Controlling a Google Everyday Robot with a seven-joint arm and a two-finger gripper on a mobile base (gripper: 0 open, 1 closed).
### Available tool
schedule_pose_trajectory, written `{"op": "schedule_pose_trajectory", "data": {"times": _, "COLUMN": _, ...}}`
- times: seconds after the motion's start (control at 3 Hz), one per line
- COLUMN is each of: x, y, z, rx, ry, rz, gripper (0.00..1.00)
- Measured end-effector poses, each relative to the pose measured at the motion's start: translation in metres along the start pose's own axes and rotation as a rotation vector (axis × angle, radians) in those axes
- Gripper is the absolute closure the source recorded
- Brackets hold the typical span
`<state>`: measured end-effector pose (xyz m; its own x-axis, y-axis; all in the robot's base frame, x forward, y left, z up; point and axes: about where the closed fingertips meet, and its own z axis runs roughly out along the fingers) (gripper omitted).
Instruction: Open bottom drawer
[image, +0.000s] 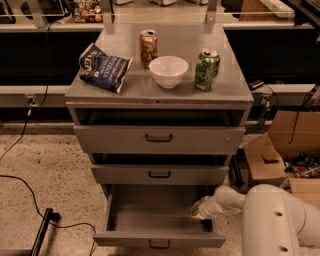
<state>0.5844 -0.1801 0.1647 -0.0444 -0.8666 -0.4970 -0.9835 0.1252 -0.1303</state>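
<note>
The bottom drawer (159, 239) of the grey metal cabinet is pulled far out, its inside showing and its small dark bar handle (159, 245) at the front edge. My gripper (198, 210) is at the right side of the open drawer, just over its right wall, at the end of the white arm (235, 198) that comes in from the lower right. The middle drawer (159, 174) and the top drawer (159, 138) above it each stand a little way out.
On the cabinet top are a blue chip bag (104, 67), a brown can (148, 48), a white bowl (168, 71) and a green can (207, 70). Cardboard boxes (280, 145) stand at the right. A black cable (30, 192) lies on the speckled floor at left.
</note>
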Motion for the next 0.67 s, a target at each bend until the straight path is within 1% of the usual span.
{"op": "schedule_pose_trajectory", "data": {"times": 0.33, "x": 0.016, "y": 0.005, "z": 0.024, "rx": -0.037, "ry": 0.041, "rz": 0.011, "gripper": 1.0}}
{"op": "schedule_pose_trajectory", "data": {"times": 0.67, "x": 0.007, "y": 0.033, "z": 0.03, "rx": -0.122, "ry": 0.002, "rz": 0.016, "gripper": 1.0}}
